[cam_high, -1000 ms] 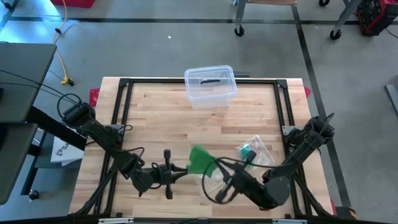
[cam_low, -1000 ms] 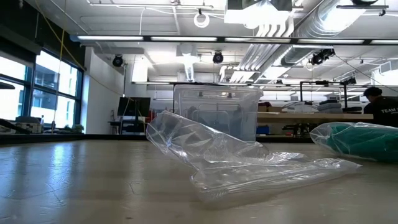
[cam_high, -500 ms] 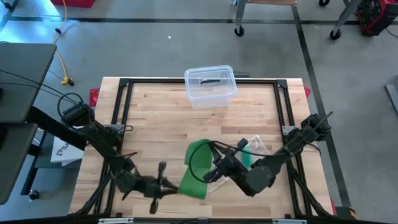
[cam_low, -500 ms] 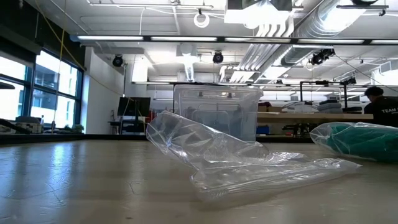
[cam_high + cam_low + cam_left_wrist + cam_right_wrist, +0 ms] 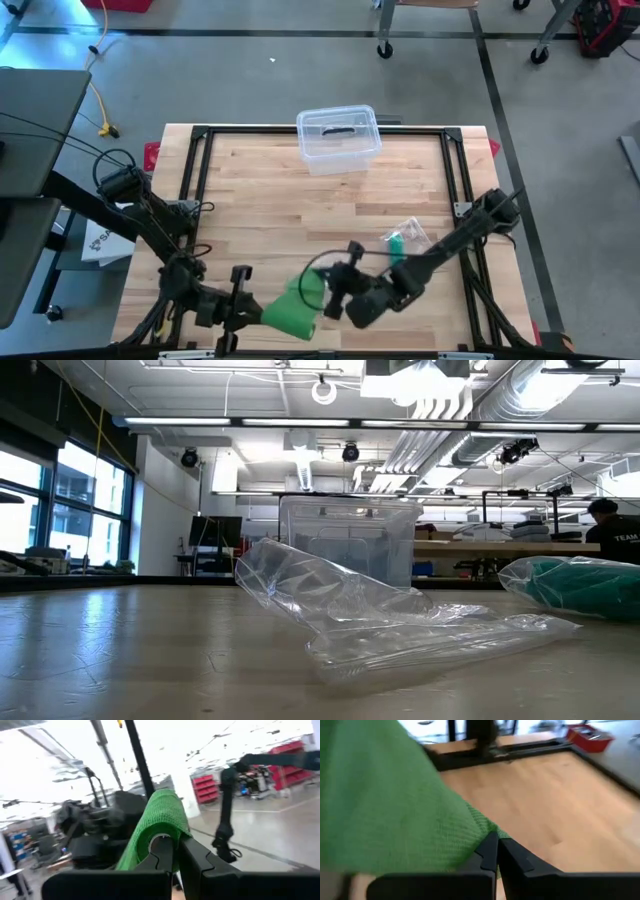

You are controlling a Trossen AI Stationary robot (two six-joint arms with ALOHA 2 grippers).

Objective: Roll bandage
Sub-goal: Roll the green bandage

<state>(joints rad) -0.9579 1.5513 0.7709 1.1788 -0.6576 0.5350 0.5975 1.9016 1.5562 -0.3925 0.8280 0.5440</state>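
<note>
Green bandage [image 5: 291, 309] sits low in the high view, just left of centre, stretched between both grippers. Left gripper [image 5: 250, 308] at its left end, jaws pinching the bandage; right gripper [image 5: 327, 293] at its right end, jaws pinching the fabric edge. Clear plastic wrapper [image 5: 370, 622] lies mid-frame in the low view; clear lidded box [image 5: 338, 138] at top centre of the wooden table [image 5: 260, 190].

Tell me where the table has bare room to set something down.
Free: the wide wood between the clear bin at the far edge and the arms, plus the far corners beside the bin. Crowded: the near edge, where the left gripper and right gripper both pinch the green bandage, with plastic packaging right of centre.
</note>
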